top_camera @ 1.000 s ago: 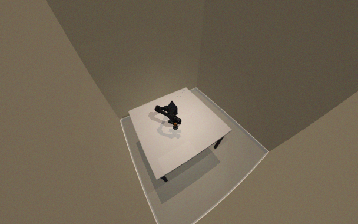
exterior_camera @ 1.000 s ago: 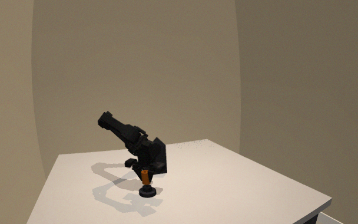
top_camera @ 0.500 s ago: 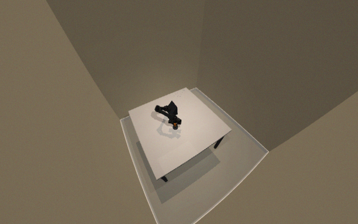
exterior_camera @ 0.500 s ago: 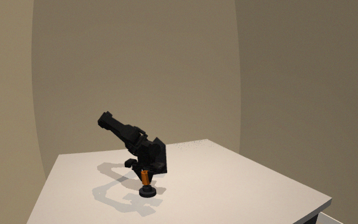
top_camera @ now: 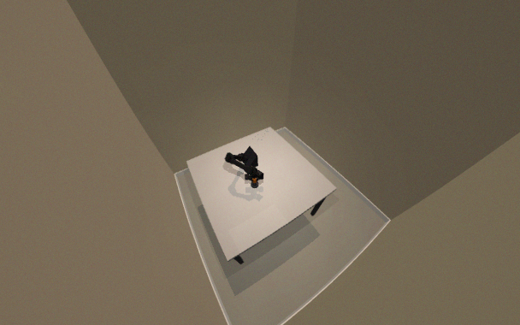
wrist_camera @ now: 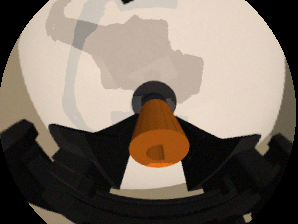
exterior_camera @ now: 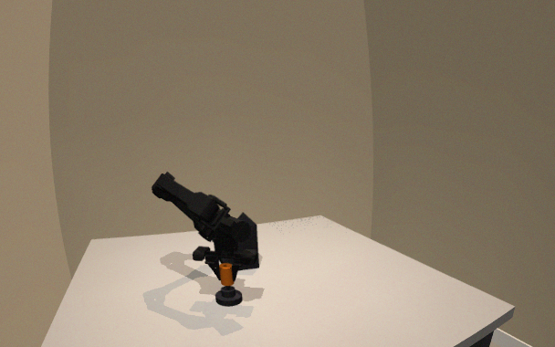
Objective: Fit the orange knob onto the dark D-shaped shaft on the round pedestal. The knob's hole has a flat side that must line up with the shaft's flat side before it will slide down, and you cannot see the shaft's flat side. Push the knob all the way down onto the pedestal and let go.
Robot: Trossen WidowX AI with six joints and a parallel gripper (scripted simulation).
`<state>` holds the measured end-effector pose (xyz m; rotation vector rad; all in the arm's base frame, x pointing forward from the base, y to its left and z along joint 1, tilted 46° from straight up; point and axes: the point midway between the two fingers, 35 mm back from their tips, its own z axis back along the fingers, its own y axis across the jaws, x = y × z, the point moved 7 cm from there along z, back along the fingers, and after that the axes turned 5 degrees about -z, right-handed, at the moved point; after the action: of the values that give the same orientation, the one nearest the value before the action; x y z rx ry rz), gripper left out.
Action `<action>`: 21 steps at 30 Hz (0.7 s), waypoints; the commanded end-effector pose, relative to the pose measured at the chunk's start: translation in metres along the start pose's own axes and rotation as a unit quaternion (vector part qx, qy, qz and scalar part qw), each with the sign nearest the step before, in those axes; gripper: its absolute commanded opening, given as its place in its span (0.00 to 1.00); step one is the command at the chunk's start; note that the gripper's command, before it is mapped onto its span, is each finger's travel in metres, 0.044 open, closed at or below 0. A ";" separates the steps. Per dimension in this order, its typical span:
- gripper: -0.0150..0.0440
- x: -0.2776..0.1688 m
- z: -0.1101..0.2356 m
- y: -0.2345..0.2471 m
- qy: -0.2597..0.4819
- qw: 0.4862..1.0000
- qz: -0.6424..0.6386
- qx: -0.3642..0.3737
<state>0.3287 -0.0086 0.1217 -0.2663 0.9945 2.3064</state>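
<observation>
A white table (exterior_camera: 381, 283) stands between beige walls (exterior_camera: 225, 100).

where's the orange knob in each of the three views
Top: the orange cylindrical knob is a tiny speck near the table's middle, under the black arm's tip.
Exterior: low centre, upright in the gripper, just above the dark round pedestal.
Wrist: centre, hole end toward the camera.
Shared landmark: the pedestal, directly beneath the knob in every view.
</observation>
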 end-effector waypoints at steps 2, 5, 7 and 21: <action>0.25 0.000 0.000 0.000 0.001 1.000 0.008 -0.002; 0.25 0.000 -0.001 0.000 0.001 1.000 0.008 -0.002; 0.25 -0.001 -0.001 0.001 0.001 1.000 0.008 -0.002; 0.25 -0.001 0.000 0.001 0.001 1.000 0.008 -0.002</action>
<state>0.3286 -0.0114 0.1207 -0.2604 0.9966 2.3216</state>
